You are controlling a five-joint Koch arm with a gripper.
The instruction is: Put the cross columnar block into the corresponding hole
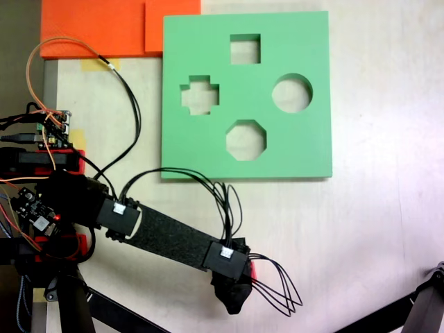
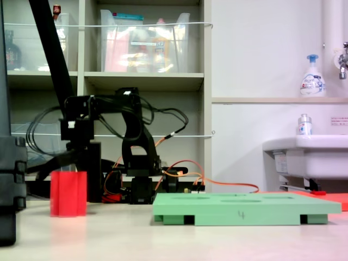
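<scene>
Fingers sit low over the counter's near edge in a fixed view, buried under the dark wrist housing; whether they are spread or clamped I cannot tell, since the camera above looks straight down on the housing and the side camera shows the arm's end behind the block. A sliver of red shows just beside that housing.

From the side, the cross columnar block stands upright on the counter, well apart from the green foam board, with the arm's end coming down right at its top. The board lies flat toward the far edge, and the plus-shaped cutout is on its left side (as the view from above shows it), with the square cutout, round cutout and octagonal cutout close around it.

My judgement: the grasp is the step in hand, and the risks lie ahead. Soft foam may squash or twist in the fingers, so the cross could arrive rotated and jam on the cutout's arms. The looping black cables near the wrist could also drag across the board and shift it.
</scene>
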